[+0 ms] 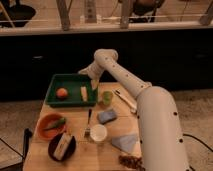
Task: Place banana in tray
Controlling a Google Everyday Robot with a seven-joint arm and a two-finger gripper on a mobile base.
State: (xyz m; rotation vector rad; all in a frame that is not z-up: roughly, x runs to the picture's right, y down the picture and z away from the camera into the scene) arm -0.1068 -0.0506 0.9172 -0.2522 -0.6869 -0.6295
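Note:
The dark green tray point(56, 80) sits at the back left of the wooden table. The small pale yellow banana point(84, 93) lies inside the tray near its right side, next to a round orange fruit point(62, 93). My gripper point(93, 83) hangs over the tray's right rim, just above and to the right of the banana, at the end of the white arm that reaches in from the right.
An orange bowl point(42, 129) holds a green pod. A black bowl point(52, 149) holds a cream block. A green cup point(107, 97), fork point(88, 121), white cup point(98, 132), blue sponge point(107, 116), grey cloth point(125, 142) and white utensil point(124, 99) lie on the table.

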